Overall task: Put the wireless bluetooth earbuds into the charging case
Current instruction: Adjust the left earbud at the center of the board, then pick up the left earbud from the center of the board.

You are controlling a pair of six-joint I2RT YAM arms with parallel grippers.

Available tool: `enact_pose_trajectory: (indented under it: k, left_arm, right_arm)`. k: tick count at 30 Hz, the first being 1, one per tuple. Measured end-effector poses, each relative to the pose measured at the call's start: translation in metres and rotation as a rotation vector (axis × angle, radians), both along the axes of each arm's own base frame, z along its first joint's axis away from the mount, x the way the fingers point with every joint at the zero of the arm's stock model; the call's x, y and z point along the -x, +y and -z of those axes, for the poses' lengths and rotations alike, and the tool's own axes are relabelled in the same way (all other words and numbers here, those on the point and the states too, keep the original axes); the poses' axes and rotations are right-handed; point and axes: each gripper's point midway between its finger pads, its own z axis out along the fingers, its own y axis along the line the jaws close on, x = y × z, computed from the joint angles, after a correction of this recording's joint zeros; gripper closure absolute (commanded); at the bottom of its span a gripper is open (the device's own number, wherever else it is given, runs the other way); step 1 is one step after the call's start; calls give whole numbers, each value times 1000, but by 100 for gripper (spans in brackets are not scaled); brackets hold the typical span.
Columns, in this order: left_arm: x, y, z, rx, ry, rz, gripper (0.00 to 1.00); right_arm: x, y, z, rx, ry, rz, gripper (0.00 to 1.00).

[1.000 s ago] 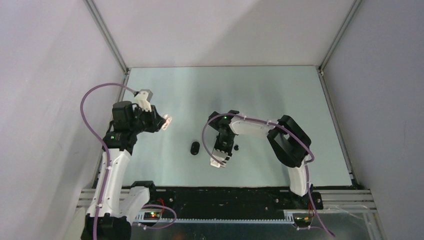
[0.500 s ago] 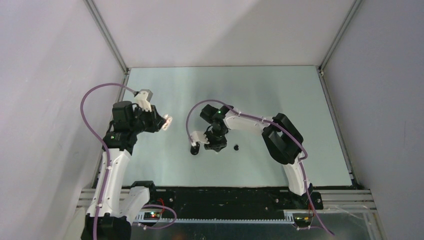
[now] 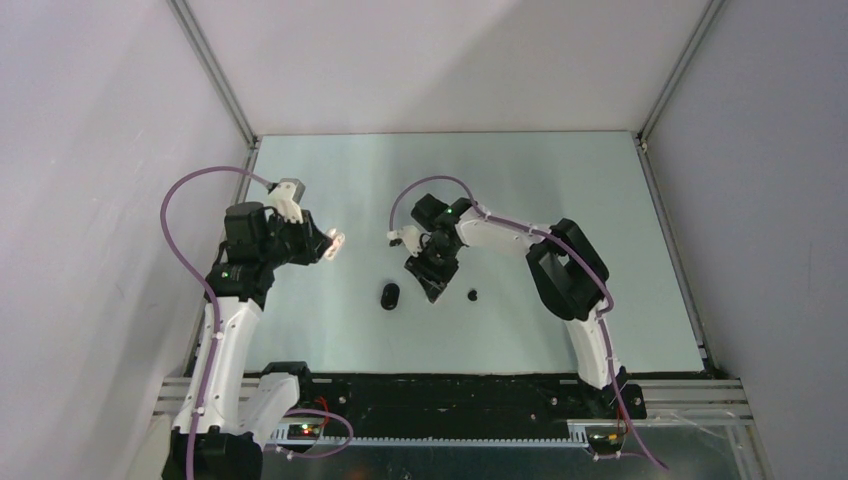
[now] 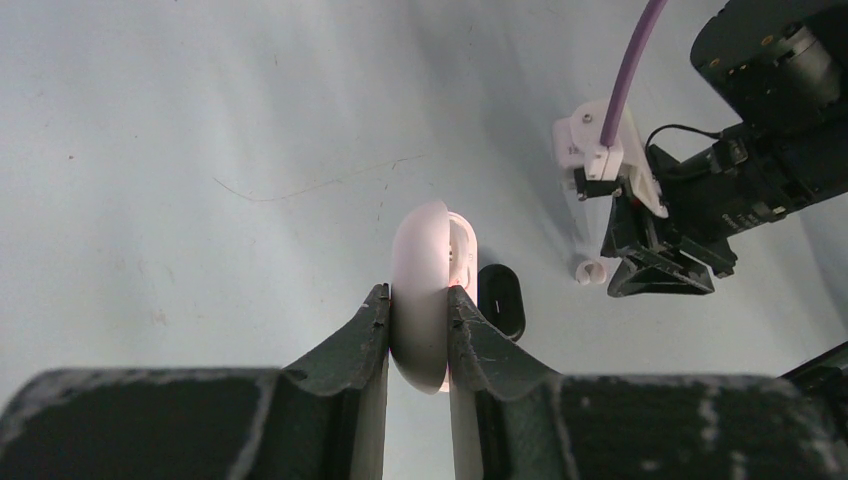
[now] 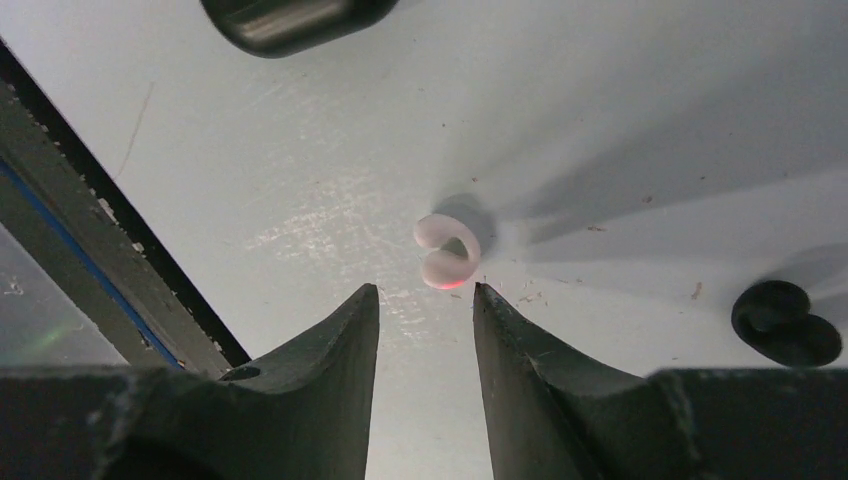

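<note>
black charging case: we see it flat on the table, lid looks shut, untouched, just left of the right arm's tool.
black bud: loose on the table, right of the case, apart from everything. We spot only this one black bud.
right gripper: pointing down low over the table, jaws parted narrowly, holding nothing.
white bud: on the table just beyond the right fingertips, roughly in line with the gap but not between the pads. We spot only this one white bud.
step in hand: we judge it to be picking up the white bud.
how to do it well: we'd advance until the bud sits between the pads, drop until the tips almost touch the table, then close slowly. The bud is tiny and rounded, so an off-centre squeeze could squirt it away. The gap barely exceeds the bud, so we'd open a touch wider first.
left gripper: raised off the table, jaws clamped on a white case held on edge. It looks hinged open, but we can't be sure.
risk: knocking the black charging case while reaching.
</note>
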Motion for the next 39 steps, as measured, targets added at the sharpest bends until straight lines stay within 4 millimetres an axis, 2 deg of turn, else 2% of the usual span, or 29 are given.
enact_pose_trajectory:
  k: [4,7,11,16,19,24,31,39]
  left_arm:
    - [0,0,0,0,0,-1,100]
    - [0,0,0,1,0,-1,100]
    - [0,0,0,2,0,-1,100]
    - [0,0,0,2,0,-2,100]
    - [0,0,0,4,1,-3,100]
    - [0,0,0,4,1,-5,100]
    - [0,1,0,4,1,-6,100]
    - [0,1,0,4,1,-6,100]
  right_arm:
    - [-5,0,-11,-57,-9,-32,59]
    - [-11,4,-24,-123,-67,-118,62]
    - [-18,9,-30,-164,-133,-191,67]
    - [-20,10,-23,-157,-145,-215,76]
    - [-20,8,-12,-140,-128,-212,77]
    - [-21,4,2,-113,-107,-205,75]
    - [-21,2,7,-99,-112,-218,68]
    - [-12,10,11,-104,-119,-247,68]
